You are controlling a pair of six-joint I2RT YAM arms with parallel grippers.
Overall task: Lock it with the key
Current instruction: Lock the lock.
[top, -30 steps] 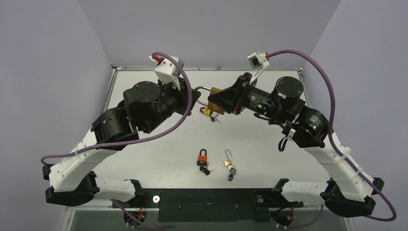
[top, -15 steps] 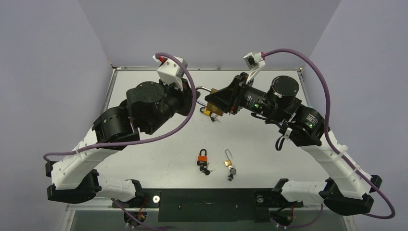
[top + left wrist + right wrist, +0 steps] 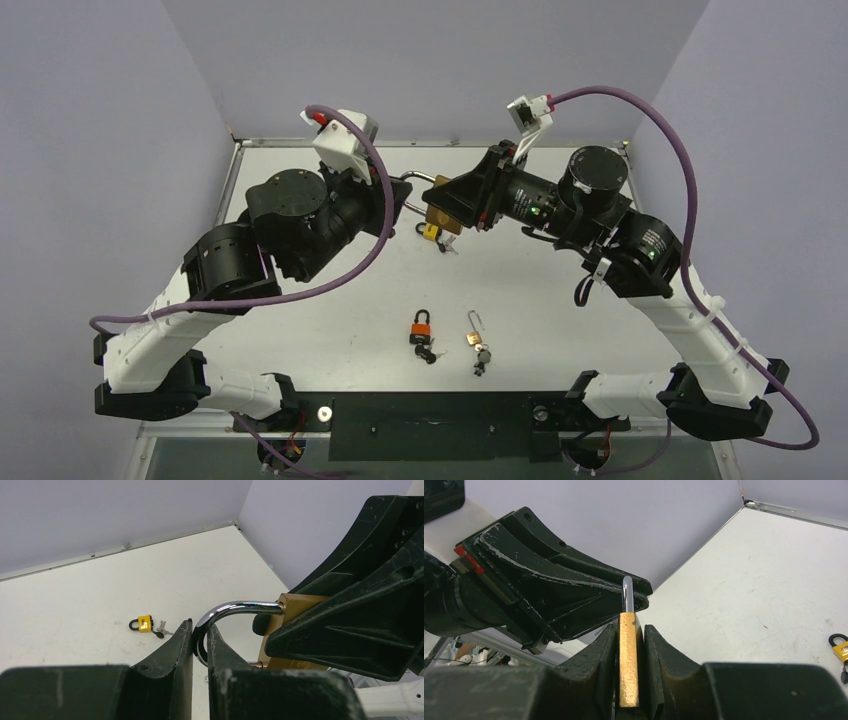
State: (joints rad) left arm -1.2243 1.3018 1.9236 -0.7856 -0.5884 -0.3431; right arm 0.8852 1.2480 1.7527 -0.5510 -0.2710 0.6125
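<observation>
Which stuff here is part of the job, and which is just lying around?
In use: large brass padlock, held by right gripper, its shackle in left gripper.
Lying about on the table: yellow padlock, orange padlock, small brass padlock.

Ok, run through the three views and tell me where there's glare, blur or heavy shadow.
Top external: even, diffuse light, soft shadows on the table, all sharp. Left wrist: bright glint on the chrome shackle, near fingers almost black, yellow padlock behind crisp. Right wrist: brass padlock evenly lit, near fingers dark and a little soft.
</observation>
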